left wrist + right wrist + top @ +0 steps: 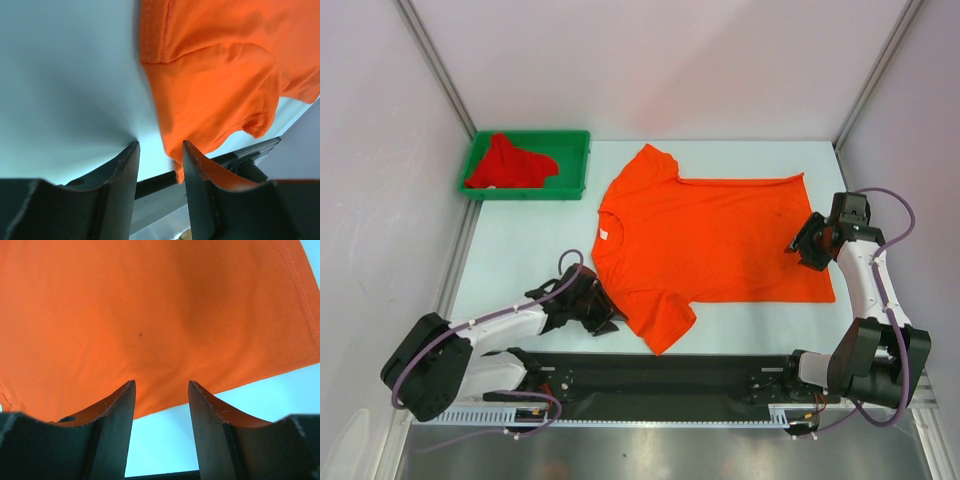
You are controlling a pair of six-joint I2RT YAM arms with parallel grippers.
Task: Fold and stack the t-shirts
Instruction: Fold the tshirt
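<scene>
The bright orange t-shirt (710, 240) lies spread flat on the table, collar to the left with a small white neck label (604, 234). The red t-shirt (510, 163) lies crumpled in the green tray (575, 165). My left gripper (607, 318) is open beside the near sleeve; in the left wrist view (160, 150) the sleeve's edge (210, 100) reaches between its fingers. My right gripper (804, 246) is open at the shirt's hem on the right; in the right wrist view (161, 390) the shirt's near side edge runs by the fingertips.
The green tray stands at the back left corner. The black rail of the arm mount (660, 375) runs along the near edge. Metal frame posts and pale walls close in both sides.
</scene>
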